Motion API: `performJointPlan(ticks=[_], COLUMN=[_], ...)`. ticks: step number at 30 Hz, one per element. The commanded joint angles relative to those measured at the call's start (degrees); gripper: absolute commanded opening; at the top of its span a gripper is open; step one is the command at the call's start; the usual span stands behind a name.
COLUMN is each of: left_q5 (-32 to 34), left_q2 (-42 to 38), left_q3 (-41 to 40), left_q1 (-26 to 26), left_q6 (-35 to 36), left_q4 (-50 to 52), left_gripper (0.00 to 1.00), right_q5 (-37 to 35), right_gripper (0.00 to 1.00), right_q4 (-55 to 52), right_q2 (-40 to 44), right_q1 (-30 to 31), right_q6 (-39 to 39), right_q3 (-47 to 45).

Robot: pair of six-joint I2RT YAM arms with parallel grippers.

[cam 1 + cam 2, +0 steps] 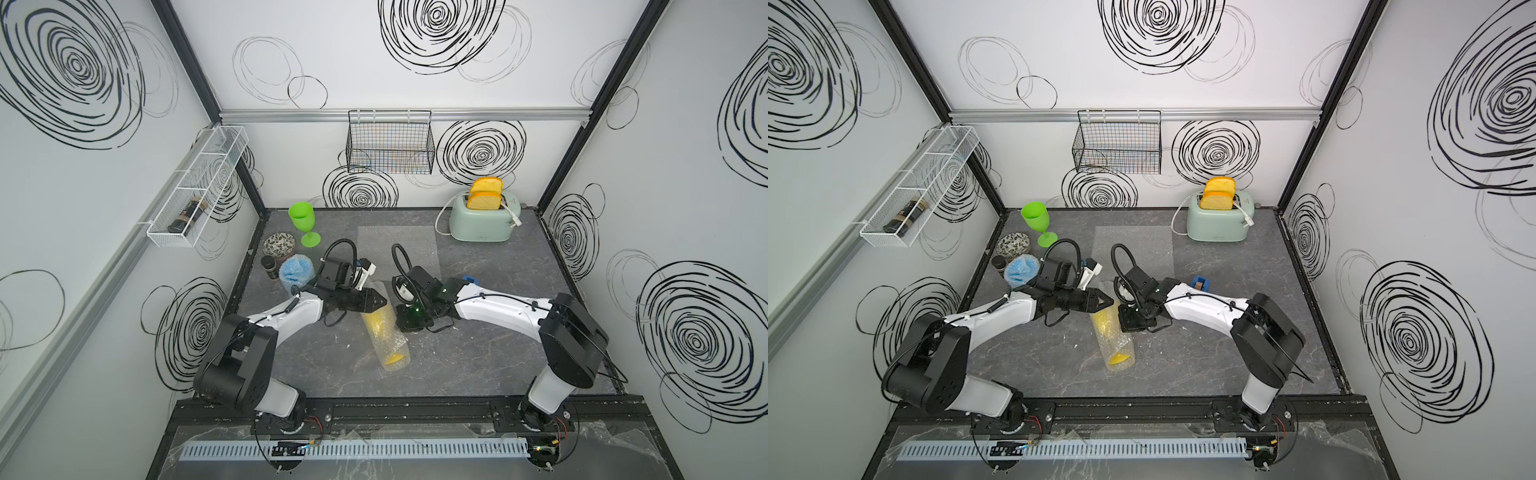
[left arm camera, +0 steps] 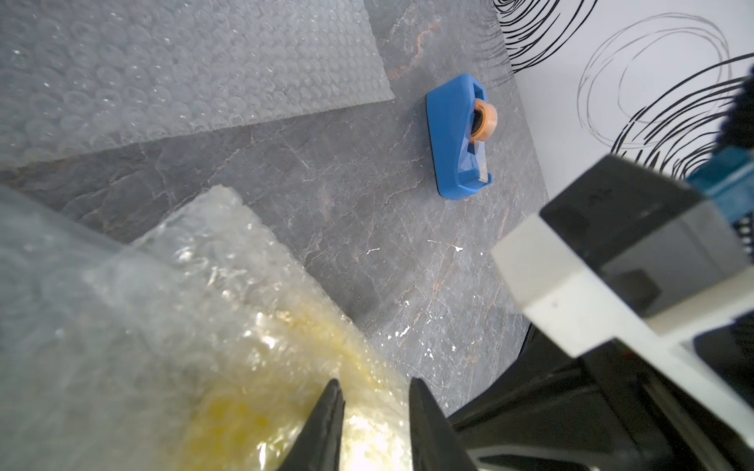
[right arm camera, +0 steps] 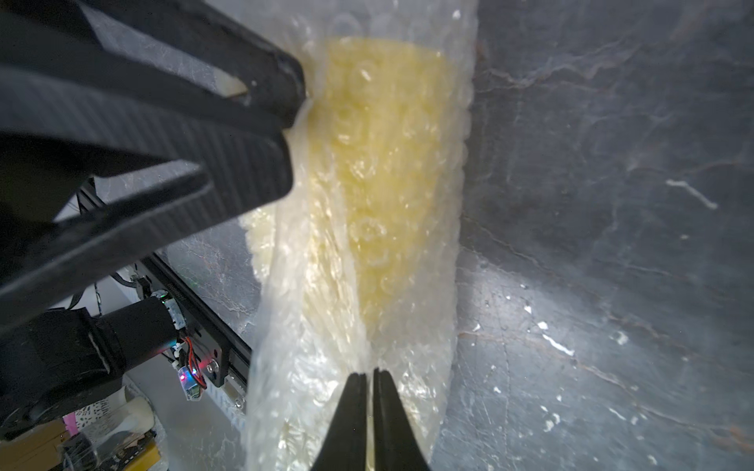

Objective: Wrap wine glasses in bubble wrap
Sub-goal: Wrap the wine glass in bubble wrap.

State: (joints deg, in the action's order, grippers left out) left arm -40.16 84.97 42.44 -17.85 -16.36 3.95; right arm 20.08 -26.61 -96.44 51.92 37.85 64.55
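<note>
A yellow wine glass (image 1: 386, 336) lies on its side mid-table, rolled in bubble wrap (image 3: 408, 387). My left gripper (image 2: 373, 385) holds the roll near its far end, its fingers part open around the wrapped glass. My right gripper (image 3: 369, 371) is shut on a gathered fold of the wrap on the roll's right side. A spare flat bubble wrap sheet (image 1: 399, 245) lies behind both arms. The green wine glass (image 1: 301, 220) stands bare at the back left. A blue wine glass bundled in wrap (image 1: 296, 272) sits near the left wall.
A blue tape dispenser (image 2: 459, 134) sits on the table to the right, behind my right arm. A mint toaster (image 1: 482, 222) with bread stands at the back right. A patterned bowl (image 1: 279, 245) and a small dark jar (image 1: 269, 266) sit by the left wall.
</note>
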Motion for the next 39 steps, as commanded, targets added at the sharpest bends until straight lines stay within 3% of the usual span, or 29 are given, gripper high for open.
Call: performJointPlan(ticks=[1, 5, 10, 15, 24, 30, 39], left_q5=[4.57, 4.65, 4.66, 4.71, 4.70, 4.72, 4.75], left_q2=[1.69, 1.50, 1.34, 1.35, 1.43, 1.34, 0.97], left_q3=[-0.82, -0.95, -1.02, -1.01, -0.91, -0.95, -1.04], left_q1=[0.32, 0.29, 0.28, 0.35, 0.14, 0.12, 0.12], left_q6=[0.70, 0.70, 0.67, 0.63, 0.63, 0.66, 0.70], left_q4=[3.59, 3.57, 3.52, 3.51, 3.50, 3.49, 3.48], left_gripper=[0.33, 0.33, 0.33, 0.33, 0.33, 0.33, 0.33], right_q5=[0.83, 0.76, 3.50, 6.71, 10.34, 13.44, 18.83], right_gripper=[0.18, 0.27, 0.51, 0.53, 0.48, 0.23, 0.02], right_q4=[-4.51, -6.88, -6.32, -3.25, 0.35, 3.35, 9.22], right_q2=[3.49, 6.45, 6.86, 3.44, 0.27, 1.41, 1.28], right_q1=[-1.02, -3.58, -4.33, -4.20, -4.41, -5.30, -5.78], right_q6=[-1.68, -3.35, -5.38, -5.41, -5.33, -4.18, -2.21], right_q3=[1.60, 3.99, 6.67, 5.80, 1.75, -2.03, -7.09])
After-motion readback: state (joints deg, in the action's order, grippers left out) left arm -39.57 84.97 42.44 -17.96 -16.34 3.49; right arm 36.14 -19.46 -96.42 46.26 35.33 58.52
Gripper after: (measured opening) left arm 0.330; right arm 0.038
